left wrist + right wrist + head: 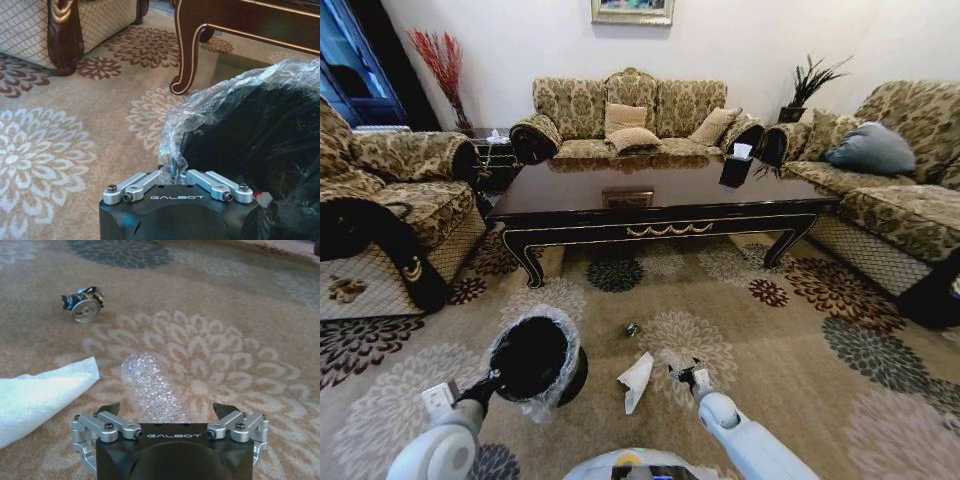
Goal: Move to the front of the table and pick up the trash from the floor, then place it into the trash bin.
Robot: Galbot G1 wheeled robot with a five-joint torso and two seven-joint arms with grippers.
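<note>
Left gripper (173,172) clenched on the trash bin's liner (210,105). Right gripper (169,410) released, low over the carpet (800,350) — a clear plastic bottle (150,387) between its fingers, white tissue (636,380) just beside.

The floor (790,330) is beige carpet with round flower medallions in cream, brown, dark red and blue-grey. The desk (660,195) is glossy dark wood with gold scrollwork along its front. The trash bin (532,358) is black under a clear liner. The tissue (637,380) is white; the sofas (630,115) wear olive-gold floral brocade.
</note>
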